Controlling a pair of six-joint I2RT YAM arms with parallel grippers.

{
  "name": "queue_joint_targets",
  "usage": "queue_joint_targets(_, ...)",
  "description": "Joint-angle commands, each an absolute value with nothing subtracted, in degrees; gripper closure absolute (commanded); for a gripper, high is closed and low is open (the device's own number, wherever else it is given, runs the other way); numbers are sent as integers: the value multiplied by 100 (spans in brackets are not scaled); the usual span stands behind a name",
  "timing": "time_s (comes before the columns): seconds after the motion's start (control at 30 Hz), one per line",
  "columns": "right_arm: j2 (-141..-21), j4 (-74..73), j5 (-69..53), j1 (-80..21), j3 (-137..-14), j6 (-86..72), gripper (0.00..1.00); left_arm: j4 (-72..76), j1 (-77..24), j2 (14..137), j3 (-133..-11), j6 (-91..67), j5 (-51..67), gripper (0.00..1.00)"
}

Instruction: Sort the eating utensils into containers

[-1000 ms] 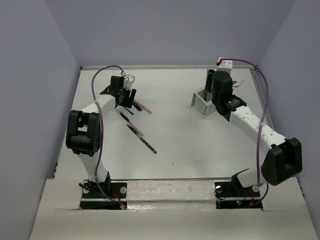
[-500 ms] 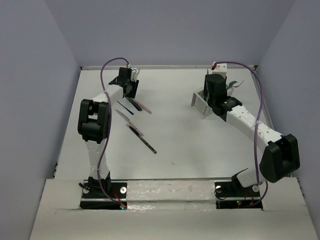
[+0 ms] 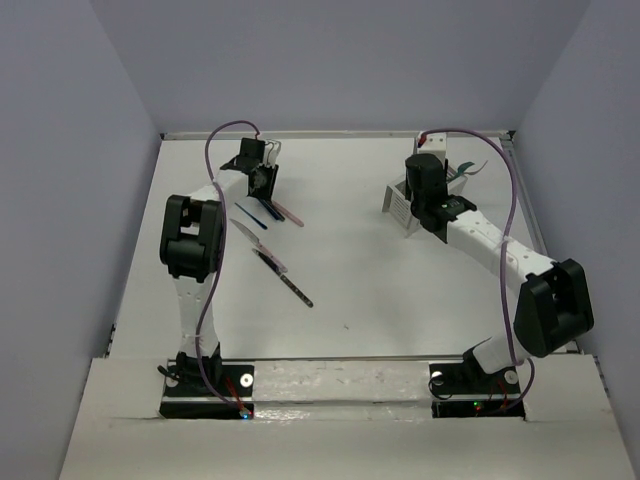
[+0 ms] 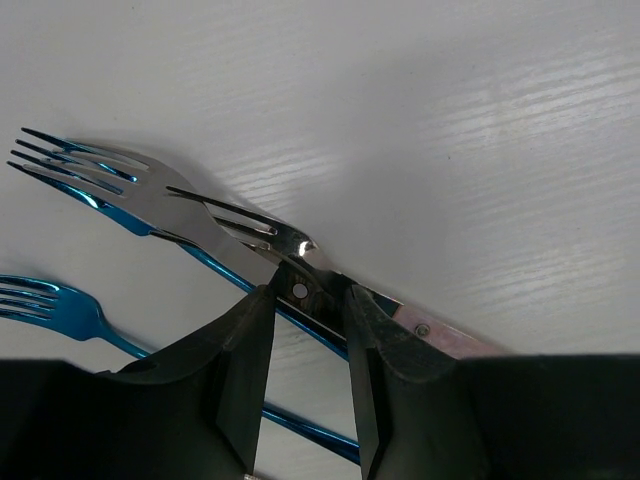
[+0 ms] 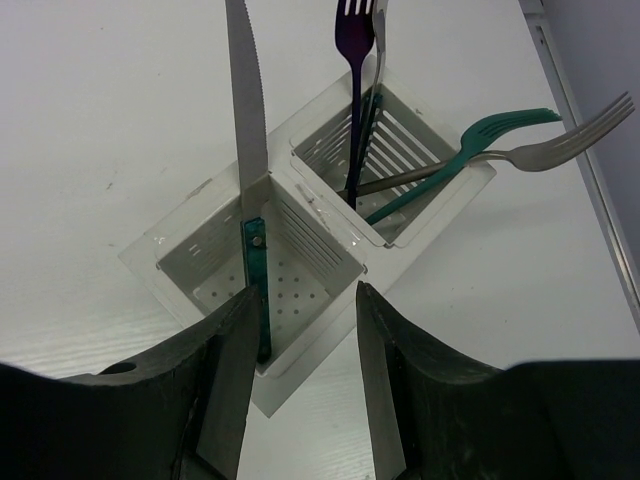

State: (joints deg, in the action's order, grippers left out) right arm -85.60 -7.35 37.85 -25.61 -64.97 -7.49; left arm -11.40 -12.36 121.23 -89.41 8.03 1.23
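Left gripper: my fingers are parted over a riveted pink-handled fork lying across a glossy blue fork.
Right gripper: mine, spread over the slatted white caddy; a serrated teal-handled knife stands inside.

White caddy: knife one compartment, forks other.

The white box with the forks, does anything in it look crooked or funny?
Yes. In one compartment of the white caddy, the teal fork and a silver fork lean far over the rim, heads poking out sideways, while the purple fork stands nearly upright. The teal-handled knife stands alone in the other compartment.
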Motion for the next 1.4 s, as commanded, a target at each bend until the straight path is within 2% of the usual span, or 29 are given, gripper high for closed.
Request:
queue_joint_targets(0.0,-8596,-659,3972,-2610,-6522,-650,51,-1284,-1230,12068,-8895,747,308,55)
queue_joint_targets(0.4,-8622,-650,3955,-2610,-6460,-580,51,-1239,-1143,12226,-8877,809,246,56)
queue_joint_targets(0.87,-8824,-659,3964,-2715,-6539,-483,51,-712,-1116,11347,-7630,1090,132,55)
queue_joint_targets(1.23,-8903,-659,4025,-2716,-6557,-352,51,-606,-906,11214,-7549,1169,132,55)
queue_joint_targets(1.33,-8982,-659,4060,-2768,-6574,-325,51,-606,-905,11294,-7725,1178,193,58)
queue_joint_targets(1.37,-8991,-650,4078,-2769,-6574,-316,51,-624,-905,11311,-7865,1099,254,63)
